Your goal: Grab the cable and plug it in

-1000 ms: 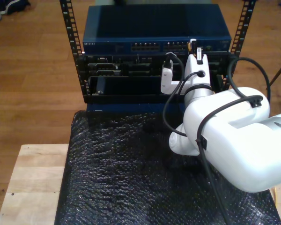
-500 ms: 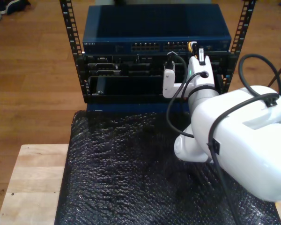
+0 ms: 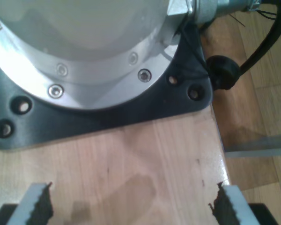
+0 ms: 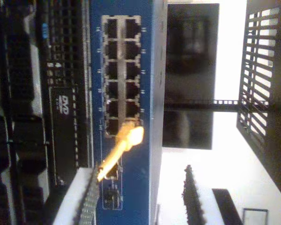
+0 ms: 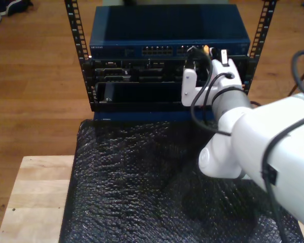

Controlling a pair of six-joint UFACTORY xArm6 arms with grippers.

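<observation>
Our second tool (image 4: 136, 197) clamped on cable (image 4: 123, 143), plug tip right at port on blue switch (image 4: 145, 70). Our first tool (image 3: 131, 206) spread wide above wooden surface (image 3: 145, 154), holding nothing.

A blue network switch (image 5: 167, 38) sits atop a black metal rack (image 5: 81, 61), with black equipment bays (image 5: 137, 81) beneath it. In front of the rack, black bubble-wrap sheeting (image 5: 131, 187) covers a pale wooden table (image 5: 35, 202). The second pincer (image 5: 209, 54) is at the switch's ports, holding the orange-yellow cable (image 4: 121, 145) with its tip at a port.
</observation>
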